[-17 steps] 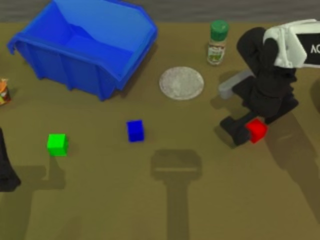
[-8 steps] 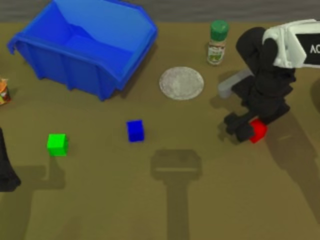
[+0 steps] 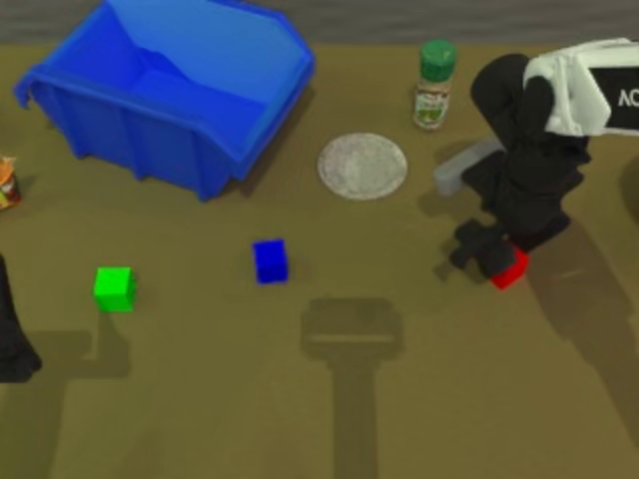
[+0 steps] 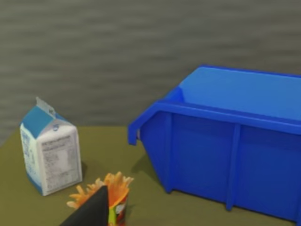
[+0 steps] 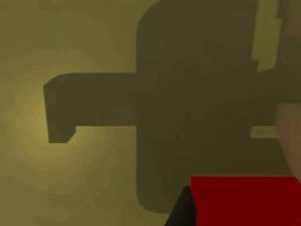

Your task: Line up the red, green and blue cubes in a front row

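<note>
The red cube (image 3: 511,271) lies at the right of the table, mostly covered by my right gripper (image 3: 494,261), which has come down over it. In the right wrist view the red cube (image 5: 244,202) sits close up, with one dark fingertip (image 5: 181,212) right beside its edge; the gripper reads as closed on the cube. The blue cube (image 3: 270,260) rests near the table's middle and the green cube (image 3: 114,288) at the left, both untouched. My left gripper (image 3: 12,344) is parked at the left edge, with one fingertip (image 4: 91,212) showing far to the side.
A large blue bin (image 3: 130,140) fills the back left. A round silver disc (image 3: 362,166) and a green-capped seasoning bottle (image 3: 434,85) stand at the back middle. A milk carton (image 4: 51,153) and a fries pack (image 4: 113,188) sit beside the bin.
My right gripper was already down at the red cube and has closed its fingers on it; the cube is still mostly hidden beneath it. The green and blue cubes and the left arm have not moved.
</note>
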Available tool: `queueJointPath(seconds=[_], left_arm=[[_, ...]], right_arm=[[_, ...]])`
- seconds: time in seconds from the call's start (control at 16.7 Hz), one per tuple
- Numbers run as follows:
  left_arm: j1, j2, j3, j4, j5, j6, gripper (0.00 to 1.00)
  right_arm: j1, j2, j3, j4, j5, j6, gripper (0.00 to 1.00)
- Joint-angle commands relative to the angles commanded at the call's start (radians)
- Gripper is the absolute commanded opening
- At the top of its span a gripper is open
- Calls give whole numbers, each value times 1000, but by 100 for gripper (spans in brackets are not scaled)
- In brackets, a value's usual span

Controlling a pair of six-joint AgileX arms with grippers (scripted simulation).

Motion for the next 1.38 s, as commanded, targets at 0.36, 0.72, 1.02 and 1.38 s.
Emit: queueJointPath(seconds=[0.36,0.72,1.02,1.38], left_arm=[[0,0,0,0,0,0,100],[0,0,0,0,0,0,100],[0,0,0,0,0,0,100],[0,0,0,0,0,0,100]], right_arm=[[2,-57,44,-59,-12,7,0],[7,-128,156,-249,-13,7,0],[3,-127,159,-252,-13,10,0],[128,-54,285,-316,-3,225,0]])
